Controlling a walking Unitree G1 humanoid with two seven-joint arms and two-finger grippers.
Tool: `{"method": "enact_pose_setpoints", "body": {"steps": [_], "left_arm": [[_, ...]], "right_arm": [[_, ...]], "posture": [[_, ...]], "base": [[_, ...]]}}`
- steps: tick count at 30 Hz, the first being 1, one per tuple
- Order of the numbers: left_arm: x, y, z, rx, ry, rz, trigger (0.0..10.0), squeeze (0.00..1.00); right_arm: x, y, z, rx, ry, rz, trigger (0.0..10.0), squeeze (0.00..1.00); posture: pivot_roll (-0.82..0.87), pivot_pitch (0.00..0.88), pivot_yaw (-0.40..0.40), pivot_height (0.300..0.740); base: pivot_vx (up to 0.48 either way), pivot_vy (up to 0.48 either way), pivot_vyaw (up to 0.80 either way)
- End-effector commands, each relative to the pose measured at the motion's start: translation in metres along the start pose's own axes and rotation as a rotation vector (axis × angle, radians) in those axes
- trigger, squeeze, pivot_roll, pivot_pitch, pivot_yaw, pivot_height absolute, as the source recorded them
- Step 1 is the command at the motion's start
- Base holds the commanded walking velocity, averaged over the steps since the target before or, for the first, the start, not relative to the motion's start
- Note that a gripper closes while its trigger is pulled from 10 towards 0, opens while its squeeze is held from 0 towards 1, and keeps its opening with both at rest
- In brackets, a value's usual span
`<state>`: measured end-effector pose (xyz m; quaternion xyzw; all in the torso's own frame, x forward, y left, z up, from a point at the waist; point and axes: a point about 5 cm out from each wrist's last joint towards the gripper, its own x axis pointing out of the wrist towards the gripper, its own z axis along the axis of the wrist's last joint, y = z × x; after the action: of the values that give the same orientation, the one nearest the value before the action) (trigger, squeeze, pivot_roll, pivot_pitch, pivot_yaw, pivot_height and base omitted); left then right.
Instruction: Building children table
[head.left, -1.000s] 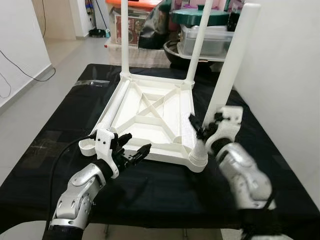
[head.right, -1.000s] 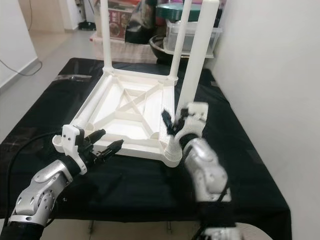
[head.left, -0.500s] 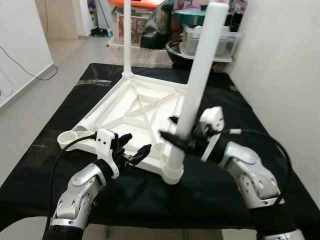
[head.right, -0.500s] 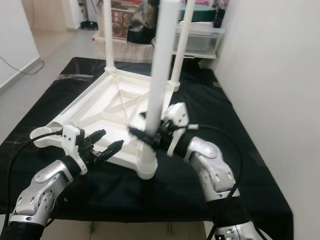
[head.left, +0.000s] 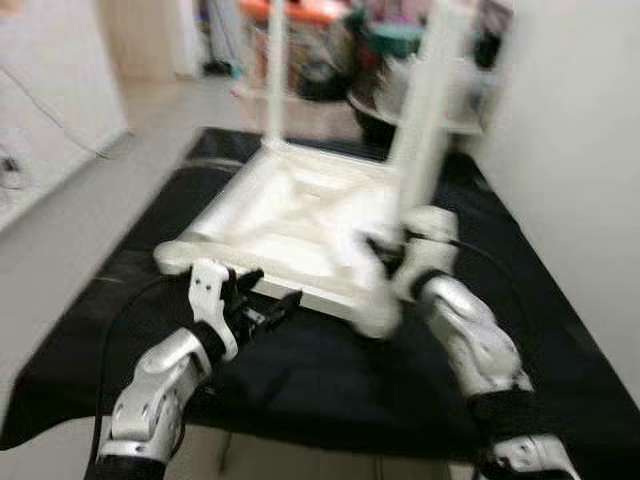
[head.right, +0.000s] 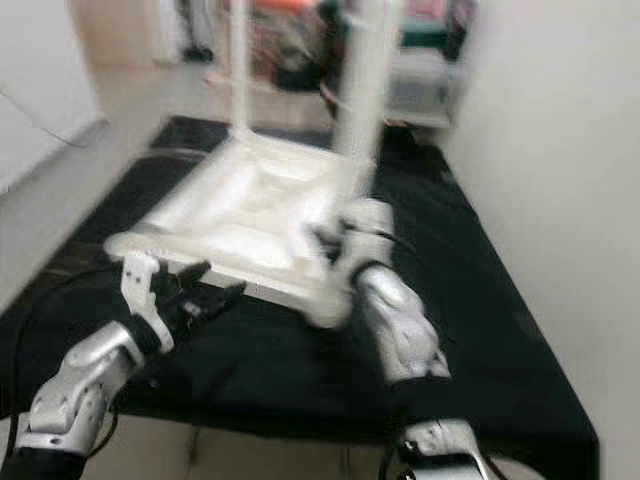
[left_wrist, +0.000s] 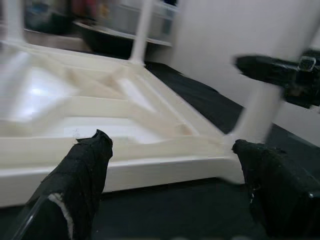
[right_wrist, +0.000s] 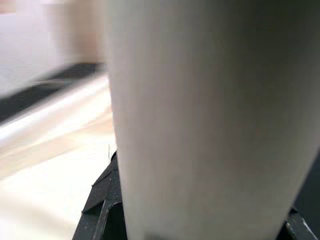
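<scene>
On the black-covered desk (head.left: 300, 370) the white children's table (head.left: 290, 215) lies upside down, its ribbed underside facing up, its near rim just beyond the left pincer (head.left: 262, 305). That pincer hovers low over the cloth with its two black fingers (left_wrist: 82, 170) spread wide and nothing between them; in the left wrist view the table's rim runs across just past the fingertips. The right pincer (head.left: 385, 255) is at the table's near right corner, against the white leg (head.left: 425, 110) that rises from there; the right wrist view shows the leg pressed close between dark finger parts, though blur keeps me from saying whether the grip is closed. Another leg (head.left: 275, 75) stands at the far left corner. A bare strip of black cloth runs along the desk's near edge and right side. A pale wall (head.left: 580, 150) stands close on the right. Beyond the far edge, blurred clutter (head.left: 380, 50) crowds the floor.
</scene>
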<state>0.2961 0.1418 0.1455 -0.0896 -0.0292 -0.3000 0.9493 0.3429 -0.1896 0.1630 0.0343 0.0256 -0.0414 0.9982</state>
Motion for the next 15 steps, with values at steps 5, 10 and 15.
{"method": "enact_pose_setpoints", "body": {"steps": [5, 10, 15], "left_arm": [[0.0, -0.002, -0.001, -0.008, 0.008, -0.014, 10.0, 0.0], [0.0, -0.002, -0.002, -0.008, 0.011, -0.021, 10.0, 0.0], [0.001, -0.002, -0.002, -0.009, 0.012, -0.024, 10.0, 0.0]], "right_arm": [[-0.031, -0.025, -0.033, -0.029, 0.149, -0.297, 0.0, 0.0], [-0.036, 0.027, -0.006, 0.135, -0.001, 0.055, 10.0, 1.0], [-0.034, 0.039, 0.017, 0.208, -0.081, 0.288, 10.0, 0.72]], "posture": [[0.06, 0.0, -0.13, 0.74], [0.05, 0.0, -0.116, 0.74], [0.04, 0.0, -0.114, 0.74]], "base": [[0.0, 0.0, 0.0], [0.0, 0.0, 0.0], [0.0, 0.0, 0.0]]}}
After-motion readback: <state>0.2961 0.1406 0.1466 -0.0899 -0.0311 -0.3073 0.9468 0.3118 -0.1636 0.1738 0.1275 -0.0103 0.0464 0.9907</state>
